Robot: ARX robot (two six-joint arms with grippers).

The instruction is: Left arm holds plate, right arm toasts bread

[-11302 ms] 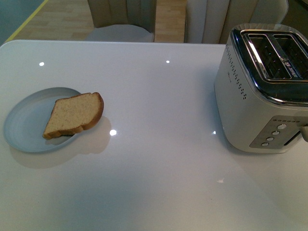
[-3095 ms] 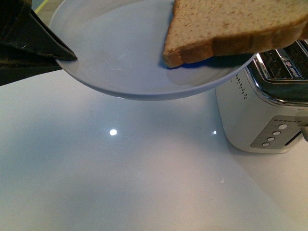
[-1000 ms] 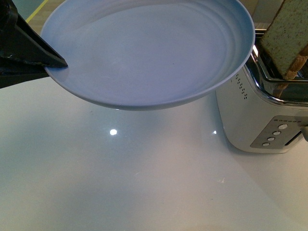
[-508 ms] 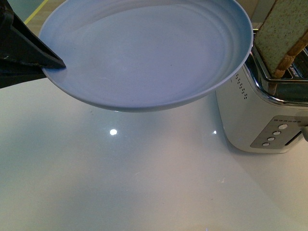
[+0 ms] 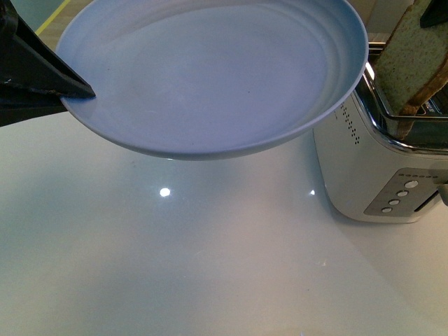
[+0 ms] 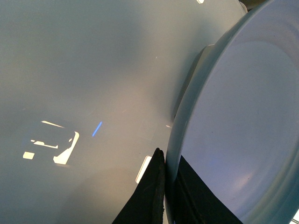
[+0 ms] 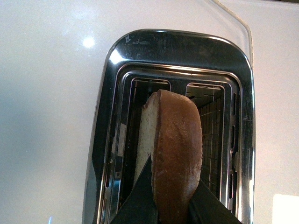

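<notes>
My left gripper has its jaws pinched shut on the rim of the plate. The plate is empty and held clear of the worktop at about 11 o'clock in the front view. At 2 o'clock, my right gripper clamps its jaws on the bread, which is tilted with its lower end in a slot mouth of the toaster. As I judge it, what's left is to seat the slice fully, let go and start toasting.
</notes>
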